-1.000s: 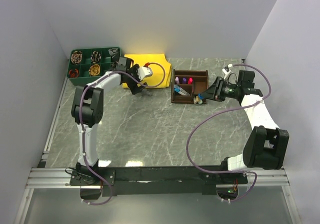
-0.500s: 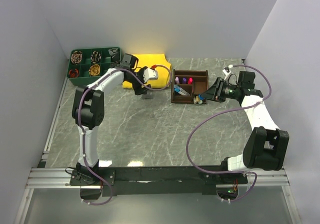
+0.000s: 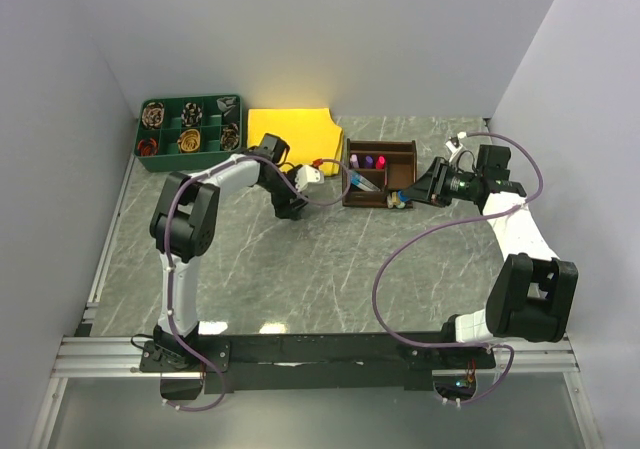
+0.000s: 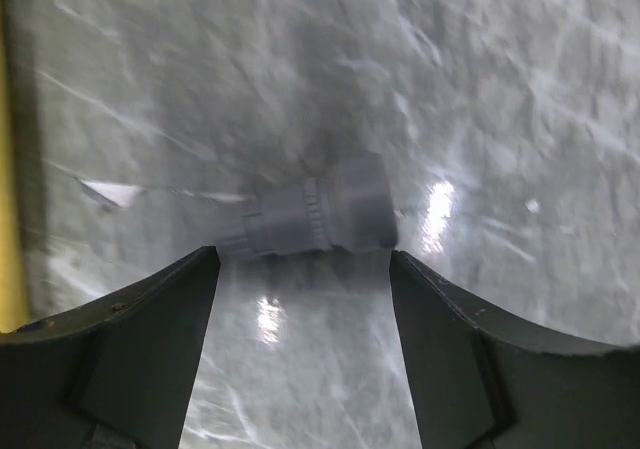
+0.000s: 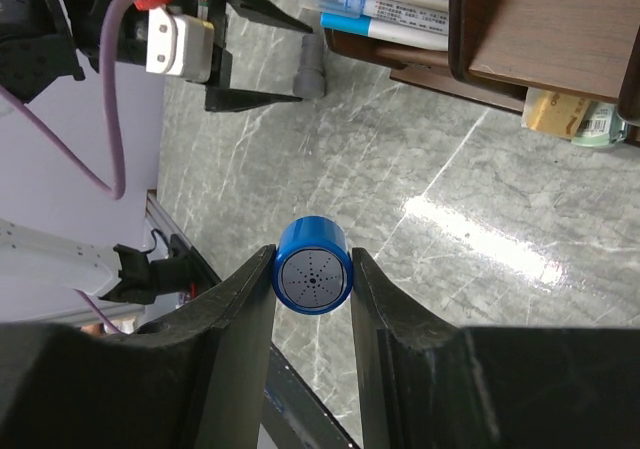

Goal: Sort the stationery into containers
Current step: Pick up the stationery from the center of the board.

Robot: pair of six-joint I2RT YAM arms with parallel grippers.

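A short grey marker [image 4: 315, 214] lies on the marble table just beyond the tips of my left gripper [image 4: 303, 259], which is open and empty, close above the table. In the top view the left gripper [image 3: 293, 205] is left of the dark brown organiser [image 3: 400, 174]. My right gripper [image 5: 311, 257] is shut on a blue marker [image 5: 312, 281], seen end-on, held above the table in front of the organiser [image 5: 545, 29]. Markers [image 5: 385, 14] lie in one compartment; tan and green erasers [image 5: 575, 119] sit in another. The grey marker [image 5: 310, 69] also shows in the right wrist view.
A yellow cloth [image 3: 290, 129] lies behind the left gripper. A green divided tray [image 3: 215, 102] with coiled round items stands at the back left. Pink and purple capped markers [image 3: 368, 160] stand in the organiser's rear compartments. Walls close off the back and both sides.
My left gripper has moved from over the yellow cloth toward the near right and down, to the table beside the organiser. The right gripper has barely moved.
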